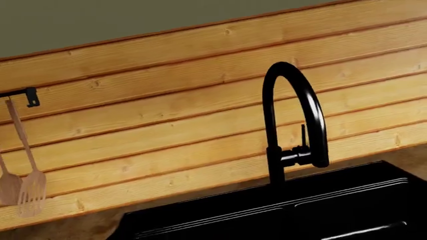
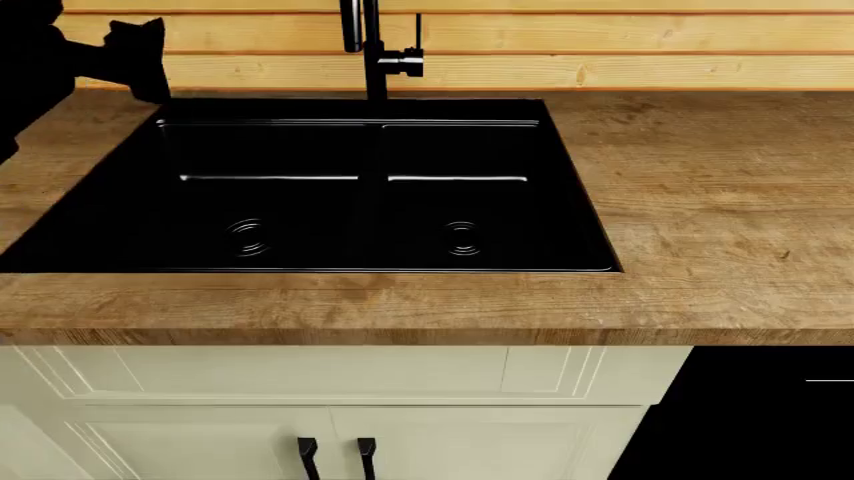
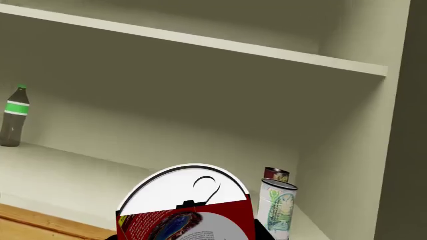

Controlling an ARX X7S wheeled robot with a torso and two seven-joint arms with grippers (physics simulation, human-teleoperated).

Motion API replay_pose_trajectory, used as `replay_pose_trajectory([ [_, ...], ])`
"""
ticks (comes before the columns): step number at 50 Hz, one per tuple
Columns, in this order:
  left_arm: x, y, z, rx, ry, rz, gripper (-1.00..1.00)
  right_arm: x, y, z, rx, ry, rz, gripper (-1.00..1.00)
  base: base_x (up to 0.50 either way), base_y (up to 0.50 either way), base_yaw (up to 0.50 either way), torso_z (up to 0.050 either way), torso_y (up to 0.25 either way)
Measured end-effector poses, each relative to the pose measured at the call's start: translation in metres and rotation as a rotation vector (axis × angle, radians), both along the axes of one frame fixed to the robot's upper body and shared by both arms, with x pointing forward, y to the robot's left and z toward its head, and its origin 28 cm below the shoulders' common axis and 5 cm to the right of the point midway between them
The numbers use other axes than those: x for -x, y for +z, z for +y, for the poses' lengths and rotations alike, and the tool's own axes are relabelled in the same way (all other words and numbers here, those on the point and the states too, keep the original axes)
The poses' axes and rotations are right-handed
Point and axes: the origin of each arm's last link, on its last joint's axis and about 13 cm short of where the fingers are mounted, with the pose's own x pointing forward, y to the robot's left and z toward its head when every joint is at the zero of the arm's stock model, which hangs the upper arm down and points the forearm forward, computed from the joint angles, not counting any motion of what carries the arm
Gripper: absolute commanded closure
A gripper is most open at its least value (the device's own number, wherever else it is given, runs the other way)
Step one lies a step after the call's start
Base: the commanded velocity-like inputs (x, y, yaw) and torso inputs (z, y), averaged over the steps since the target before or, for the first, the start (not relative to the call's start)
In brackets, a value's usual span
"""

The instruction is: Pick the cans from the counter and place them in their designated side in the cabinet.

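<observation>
Right wrist view puts us at the cabinet point(image 3: 347, 125) w/ the red-and-white can point(image 3: 190, 205) right up against the cam, pull-tab top facing us. It looks carried by the right gripper, and the fingers themselves are just visible on either side, so we can tell it's clamped.

So we're in the placing step, imo. Next move needs the can eased onto the lower shelf point(image 3: 73, 180) on the side where 2 cans sit already: a pale green-and-white can point(image 3: 277, 210) and a dark red can point(image 3: 276, 175) behind it. One bottle point(image 3: 15, 116) stands far off on the other side.

Head view: the surface point(image 2: 721, 190) shows zero cans, just 1 sink point(image 2: 320, 190) and 1 tap point(image 2: 376, 50). Left gripper shows at the upper left; a dark bit of left arm point(image 2: 74, 55) pokes in.
</observation>
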Motion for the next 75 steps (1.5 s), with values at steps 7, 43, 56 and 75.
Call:
replay_pose_trajectory([
  [7, 0.007, 0.008, 0.012, 0.007, 0.016, 0.003, -1.00, 0.004, 0.005, 0.002, -0.002, 0.000, -0.018, 1.00, 0.16, 0.00, 0.00, 0.000, 0.000],
  [43, 0.014, 0.014, 0.021, 0.027, 0.041, -0.003, -1.00, 0.007, 0.007, 0.005, -0.004, -0.001, -0.028, 1.00, 0.25, 0.00, 0.00, 0.000, 0.001],
  [56, 0.016, 0.016, 0.023, 0.032, 0.042, -0.005, -1.00, 0.007, 0.007, 0.005, -0.004, -0.001, -0.028, 1.00, 0.25, 0.00, 0.00, 0.000, 0.002],
  [75, 0.015, 0.013, 0.024, 0.038, 0.051, -0.006, -1.00, 0.007, 0.007, 0.005, -0.004, -0.001, -0.029, 1.00, 0.25, 0.00, 0.00, 0.000, 0.001],
])
